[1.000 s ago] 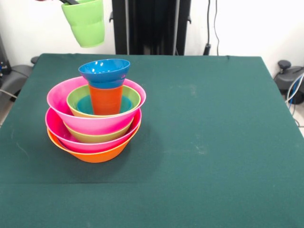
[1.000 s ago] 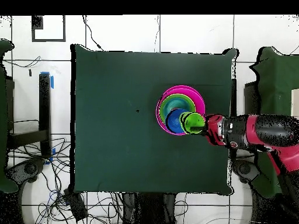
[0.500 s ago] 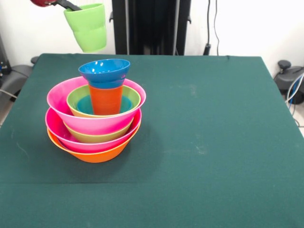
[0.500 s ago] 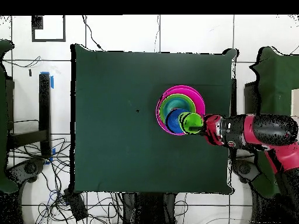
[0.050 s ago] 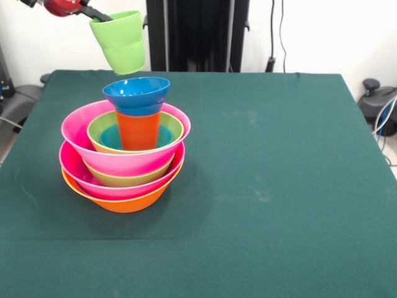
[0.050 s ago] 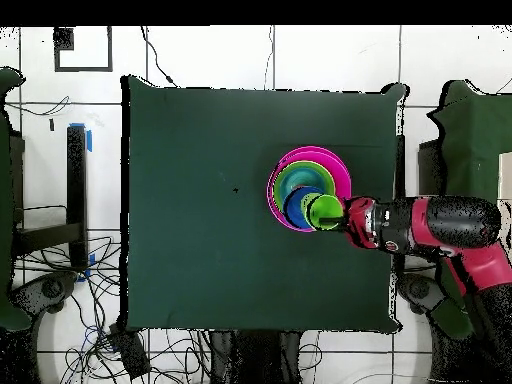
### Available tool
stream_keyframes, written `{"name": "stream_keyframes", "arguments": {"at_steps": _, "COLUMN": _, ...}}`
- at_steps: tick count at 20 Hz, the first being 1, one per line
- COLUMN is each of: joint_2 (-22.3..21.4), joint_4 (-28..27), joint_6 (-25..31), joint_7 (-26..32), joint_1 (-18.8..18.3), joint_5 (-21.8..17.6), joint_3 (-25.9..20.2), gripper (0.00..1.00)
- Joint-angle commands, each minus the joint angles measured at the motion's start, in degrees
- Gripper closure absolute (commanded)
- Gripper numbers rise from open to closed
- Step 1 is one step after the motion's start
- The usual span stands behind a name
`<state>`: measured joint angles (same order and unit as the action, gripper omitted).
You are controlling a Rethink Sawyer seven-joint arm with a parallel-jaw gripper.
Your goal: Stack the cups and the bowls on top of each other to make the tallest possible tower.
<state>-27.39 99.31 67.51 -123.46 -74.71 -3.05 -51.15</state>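
Note:
The tower stands on the table's left half: a wide orange bowl [image 5: 124,202] lowest, then pink [image 5: 74,167], green [image 5: 127,179], a second pink bowl [image 5: 77,133] and a second green bowl [image 5: 99,131]. An orange-red cup [image 5: 138,129] rises from the middle, with a small dark blue bowl [image 5: 136,93] sitting on it. My gripper [image 5: 102,17] is shut on the rim of the light green cup [image 5: 121,43], which hangs tilted, above and slightly left of the blue bowl. From overhead, the green cup [image 6: 326,210] overlaps the blue bowl's [image 6: 297,207] right edge, and the gripper [image 6: 342,213] reaches in from the right.
The green cloth table [image 5: 279,186] stretches wide to the right of the tower. Overhead, the red and black arm [image 6: 430,225] crosses the table's right edge. Cables [image 6: 70,300] and a black frame [image 6: 76,190] lie off the table's left side.
The gripper has carried the green cup sideways and slightly down, closer to the spot above the blue bowl. The tower has not moved.

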Motion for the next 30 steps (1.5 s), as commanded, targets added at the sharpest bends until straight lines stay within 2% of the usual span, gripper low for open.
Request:
{"name": "stream_keyframes", "arguments": {"at_steps": 1, "joint_2": 2.8, "joint_4": -2.0, "joint_6": -4.5, "joint_7": 11.1, "joint_1": 3.1, "joint_5": -4.1, "joint_3": -0.9, "gripper": 1.00}}
{"name": "stream_keyframes", "arguments": {"at_steps": 12, "joint_2": 3.6, "joint_4": -2.4, "joint_6": -5.1, "joint_7": 10.5, "joint_1": 3.2, "joint_5": -5.9, "joint_3": -1.5, "gripper": 1.00}}
{"name": "stream_keyframes", "arguments": {"at_steps": 30, "joint_2": 3.1, "joint_4": -4.3, "joint_6": -2.0, "joint_7": 11.9, "joint_1": 3.0, "joint_5": -7.5, "joint_3": -2.0, "gripper": 1.00}}
